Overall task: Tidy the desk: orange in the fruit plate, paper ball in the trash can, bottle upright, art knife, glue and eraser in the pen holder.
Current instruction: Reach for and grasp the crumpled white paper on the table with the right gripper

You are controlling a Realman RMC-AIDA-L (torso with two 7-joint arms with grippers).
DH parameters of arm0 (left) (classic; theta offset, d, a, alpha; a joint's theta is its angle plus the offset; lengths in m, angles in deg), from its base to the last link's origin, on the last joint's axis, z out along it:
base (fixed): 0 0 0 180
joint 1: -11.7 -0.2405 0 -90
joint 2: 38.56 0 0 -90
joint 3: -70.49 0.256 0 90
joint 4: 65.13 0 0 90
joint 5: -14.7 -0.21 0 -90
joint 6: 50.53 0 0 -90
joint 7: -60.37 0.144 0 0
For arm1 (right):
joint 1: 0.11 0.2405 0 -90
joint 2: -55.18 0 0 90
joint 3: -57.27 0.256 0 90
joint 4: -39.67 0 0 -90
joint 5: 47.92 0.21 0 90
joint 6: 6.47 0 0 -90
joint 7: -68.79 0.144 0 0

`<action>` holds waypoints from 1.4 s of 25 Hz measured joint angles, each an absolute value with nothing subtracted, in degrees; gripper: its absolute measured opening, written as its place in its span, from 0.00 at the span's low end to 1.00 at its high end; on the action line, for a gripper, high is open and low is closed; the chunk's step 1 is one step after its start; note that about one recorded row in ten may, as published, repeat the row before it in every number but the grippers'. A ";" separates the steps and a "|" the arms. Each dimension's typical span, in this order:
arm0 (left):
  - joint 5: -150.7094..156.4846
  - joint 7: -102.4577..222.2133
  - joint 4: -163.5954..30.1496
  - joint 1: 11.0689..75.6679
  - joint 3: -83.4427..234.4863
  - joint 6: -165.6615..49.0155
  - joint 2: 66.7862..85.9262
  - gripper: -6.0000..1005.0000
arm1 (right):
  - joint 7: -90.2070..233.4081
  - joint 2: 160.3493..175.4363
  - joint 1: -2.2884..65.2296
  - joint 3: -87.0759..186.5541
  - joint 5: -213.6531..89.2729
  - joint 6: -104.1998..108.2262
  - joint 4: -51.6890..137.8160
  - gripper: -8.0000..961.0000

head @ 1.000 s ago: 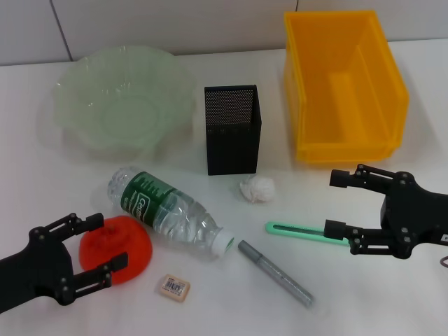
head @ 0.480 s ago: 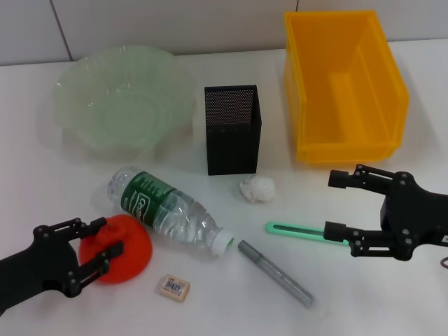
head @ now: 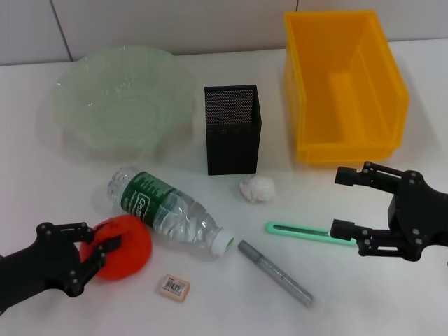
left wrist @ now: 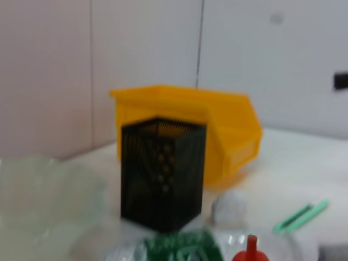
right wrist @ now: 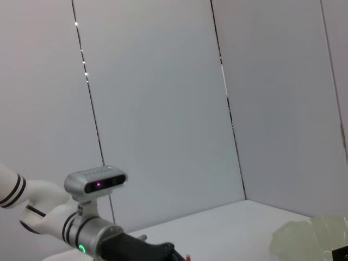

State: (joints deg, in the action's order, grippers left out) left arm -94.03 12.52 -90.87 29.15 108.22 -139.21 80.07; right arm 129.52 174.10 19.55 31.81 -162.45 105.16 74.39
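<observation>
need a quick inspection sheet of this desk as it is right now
surface: white table.
job's things: orange in the left gripper; bottle lying down beside it; paper ball, green knife, grey glue pen, eraser loose; bowl, pen holder, yellow bin at the back.
clutter: nothing seen.
grippers: left gripper shut on orange; right gripper open over knife's end.
cables: nothing seen.
surroundings: pale wall panels.
</observation>
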 joint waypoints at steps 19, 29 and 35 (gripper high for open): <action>-79.68 8.43 -92.16 41.85 99.78 -137.02 80.16 0.06 | 129.28 174.23 19.15 31.26 -162.44 105.15 73.50 0.83; -79.16 9.23 -85.50 51.59 99.98 -116.29 80.26 0.06 | 128.67 174.27 19.33 31.39 -162.44 105.73 72.81 0.83; -79.09 10.02 -83.72 53.69 100.11 -109.69 80.37 0.10 | 128.65 174.27 19.63 31.23 -162.44 105.76 72.80 0.82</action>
